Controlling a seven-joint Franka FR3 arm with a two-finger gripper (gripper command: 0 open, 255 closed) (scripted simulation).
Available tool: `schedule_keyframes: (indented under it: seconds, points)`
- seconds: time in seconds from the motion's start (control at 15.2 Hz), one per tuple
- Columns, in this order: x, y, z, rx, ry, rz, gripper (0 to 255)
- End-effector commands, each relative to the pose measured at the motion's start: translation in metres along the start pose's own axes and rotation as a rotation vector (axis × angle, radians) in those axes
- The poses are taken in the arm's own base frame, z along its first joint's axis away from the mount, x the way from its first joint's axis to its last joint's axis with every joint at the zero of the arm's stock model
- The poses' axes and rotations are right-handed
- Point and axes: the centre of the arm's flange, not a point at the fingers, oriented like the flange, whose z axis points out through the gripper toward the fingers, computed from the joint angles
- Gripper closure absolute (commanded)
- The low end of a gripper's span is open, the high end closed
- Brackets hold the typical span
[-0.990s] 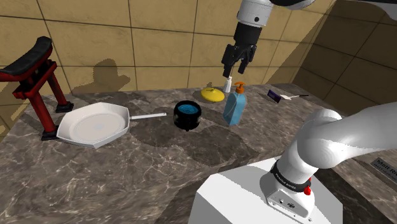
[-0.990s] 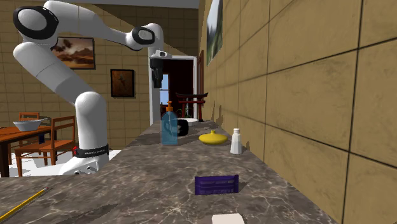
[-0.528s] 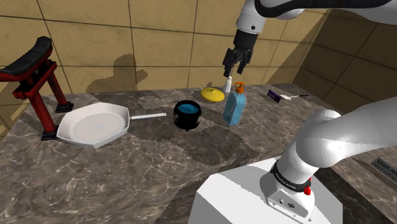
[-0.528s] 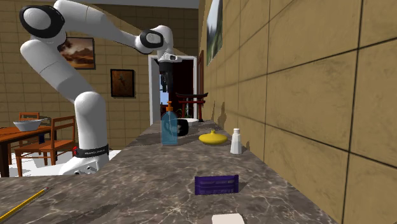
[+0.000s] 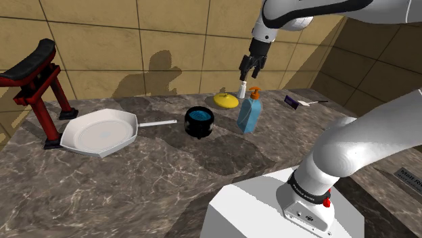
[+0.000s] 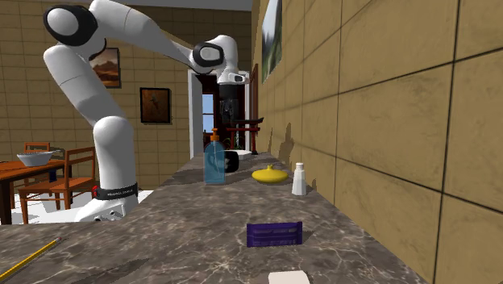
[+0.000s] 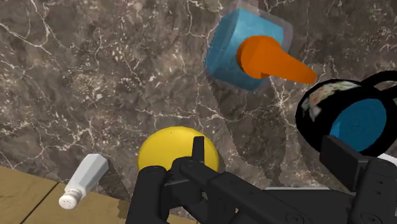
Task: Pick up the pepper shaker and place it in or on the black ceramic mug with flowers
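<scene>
Pepper shaker [image 6: 299, 179] upright, long axis vertical

The gripper [image 5: 249, 67] is held with fingers parted at 12 o'clock from the white pepper shaker [image 5: 241, 90]. The black mug [image 5: 199, 122] is seen at 8 o'clock from the shaker, with 1 blue soap bottle [image 5: 247, 115] at the mug's 3 o'clock.
</scene>
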Motion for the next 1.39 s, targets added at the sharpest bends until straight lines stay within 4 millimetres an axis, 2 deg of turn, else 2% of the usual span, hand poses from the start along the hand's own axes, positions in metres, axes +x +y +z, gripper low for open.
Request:
schedule_keyframes:
  seconds: [0.0, 1.32]
  points:
    - [0.013, 0.022, 0.01, 0.001, 0.004, -0.002, 0]
    - [0.135, 0.24, 0.094, 0.016, 0.038, -0.011, 0]
